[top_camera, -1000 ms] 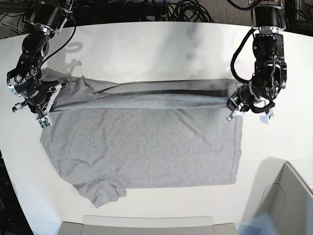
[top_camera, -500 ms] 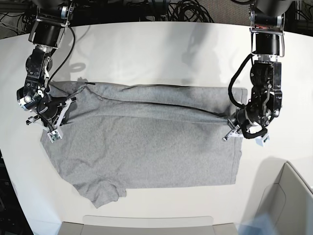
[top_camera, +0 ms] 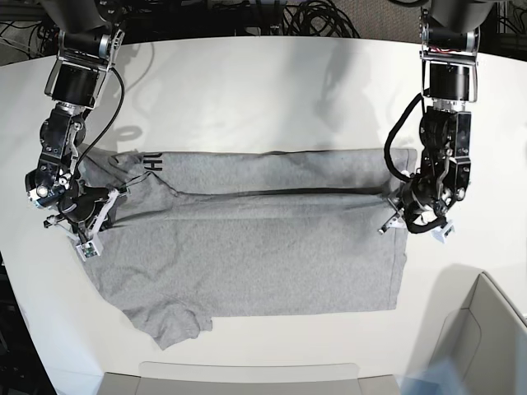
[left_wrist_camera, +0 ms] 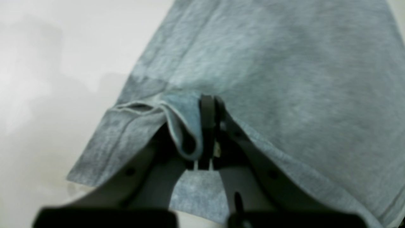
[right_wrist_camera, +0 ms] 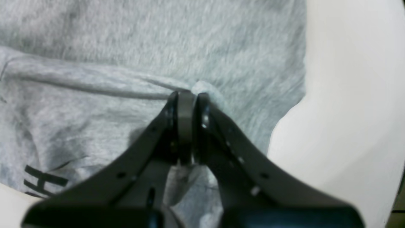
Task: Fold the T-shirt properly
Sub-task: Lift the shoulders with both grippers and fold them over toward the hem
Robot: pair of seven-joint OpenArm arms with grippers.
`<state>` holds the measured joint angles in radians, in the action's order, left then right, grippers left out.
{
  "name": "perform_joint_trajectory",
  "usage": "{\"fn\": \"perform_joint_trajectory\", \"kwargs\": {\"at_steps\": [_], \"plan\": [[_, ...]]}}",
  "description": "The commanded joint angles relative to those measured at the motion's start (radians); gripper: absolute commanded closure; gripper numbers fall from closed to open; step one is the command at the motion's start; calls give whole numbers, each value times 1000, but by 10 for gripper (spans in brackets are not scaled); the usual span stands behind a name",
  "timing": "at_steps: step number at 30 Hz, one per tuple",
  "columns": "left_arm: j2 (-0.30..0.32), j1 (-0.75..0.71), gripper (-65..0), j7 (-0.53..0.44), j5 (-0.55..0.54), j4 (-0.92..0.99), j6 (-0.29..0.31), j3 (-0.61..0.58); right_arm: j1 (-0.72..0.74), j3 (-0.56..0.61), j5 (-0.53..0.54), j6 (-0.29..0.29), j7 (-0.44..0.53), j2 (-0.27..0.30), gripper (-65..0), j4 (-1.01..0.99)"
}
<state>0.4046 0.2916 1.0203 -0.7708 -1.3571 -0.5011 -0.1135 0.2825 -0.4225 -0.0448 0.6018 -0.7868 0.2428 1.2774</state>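
My left claw (top_camera: pixel 394 220) and right claw (top_camera: pixel 92 234) each pinch an end of the T-shirt (top_camera: pixel 247 239), which lies flat on the desk (top_camera: pixel 263 90). The carried fold edge runs lengthwise between them, the unfolded half toward the near side.

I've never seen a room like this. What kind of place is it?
Probably a robot lab. Two robot arms hold a grey T-shirt on a plain white table, and tangled black cables lie behind it.
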Motion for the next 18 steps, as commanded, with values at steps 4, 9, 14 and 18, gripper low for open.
{"fn": "perform_joint_trajectory", "kwargs": {"at_steps": [4, 9, 14, 18], "plan": [[15, 73, 0, -59, 7, 61, 100, 4, 31, -2, 9, -50, 103, 11, 0, -54], [15, 87, 0, -100, 9, 115, 118, 4, 31, 0, 9, -107, 166, 11, 0, -98], [14, 82, -57, -107, 9, 114, 118, 4, 33, 0, 10, -107, 180, 11, 0, -110], [14, 79, -213, -99, 9, 87, 111, 4, 34, 0, 10, -112, 180, 11, -157, -104]]}}
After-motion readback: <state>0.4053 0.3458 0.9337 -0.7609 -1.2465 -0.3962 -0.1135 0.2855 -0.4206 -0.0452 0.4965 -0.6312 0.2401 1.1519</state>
